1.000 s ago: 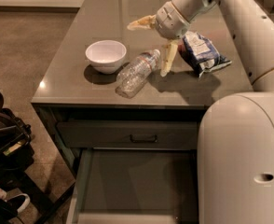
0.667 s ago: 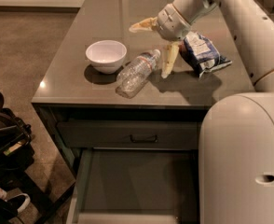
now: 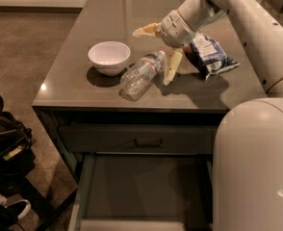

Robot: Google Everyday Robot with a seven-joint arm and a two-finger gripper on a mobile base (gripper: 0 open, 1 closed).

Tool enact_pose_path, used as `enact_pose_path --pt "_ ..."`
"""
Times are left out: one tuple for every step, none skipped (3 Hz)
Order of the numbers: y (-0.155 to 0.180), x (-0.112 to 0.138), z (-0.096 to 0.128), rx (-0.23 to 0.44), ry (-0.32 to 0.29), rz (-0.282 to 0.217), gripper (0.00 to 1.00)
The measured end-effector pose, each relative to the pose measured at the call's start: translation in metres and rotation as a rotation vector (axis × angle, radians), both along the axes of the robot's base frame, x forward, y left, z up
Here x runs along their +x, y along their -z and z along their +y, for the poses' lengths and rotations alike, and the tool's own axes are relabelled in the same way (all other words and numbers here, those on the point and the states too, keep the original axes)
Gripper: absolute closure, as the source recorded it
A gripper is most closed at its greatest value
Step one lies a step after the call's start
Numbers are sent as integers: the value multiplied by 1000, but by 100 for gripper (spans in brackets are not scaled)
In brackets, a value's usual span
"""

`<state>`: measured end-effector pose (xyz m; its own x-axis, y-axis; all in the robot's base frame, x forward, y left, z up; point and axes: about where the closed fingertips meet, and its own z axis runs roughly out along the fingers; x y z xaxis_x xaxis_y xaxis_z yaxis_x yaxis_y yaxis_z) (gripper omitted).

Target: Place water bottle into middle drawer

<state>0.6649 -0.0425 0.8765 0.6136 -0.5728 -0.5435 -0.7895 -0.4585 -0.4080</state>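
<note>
The water bottle [image 3: 140,74] is clear crinkled plastic with a white cap. It lies on its side on the grey countertop [image 3: 83,61], cap toward the back right, just right of the white bowl [image 3: 109,57]. My gripper [image 3: 158,51] hangs over the bottle's cap end with its two cream fingers spread wide, one finger [image 3: 173,67] beside the cap and the other raised behind it. It holds nothing. The middle drawer [image 3: 141,186] is pulled out below the counter, and its flat interior is bare.
A blue-white snack bag [image 3: 208,54] lies on the counter right of the gripper. The top drawer [image 3: 136,139] with a small dark bar handle is closed. My white arm and base [image 3: 257,167] fill the right side. Dark bags [image 3: 4,148] sit on the floor at left.
The gripper has stayed roughly in place near the bottle's cap. The bottle and bowl have not moved.
</note>
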Motion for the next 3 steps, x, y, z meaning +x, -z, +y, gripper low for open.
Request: enact_pose_path --pt "10 1 8 22 -13 21 0" --pt "19 0 14 22 -27 58 0" --pt "30 -1 18 -1 -35 119 0"
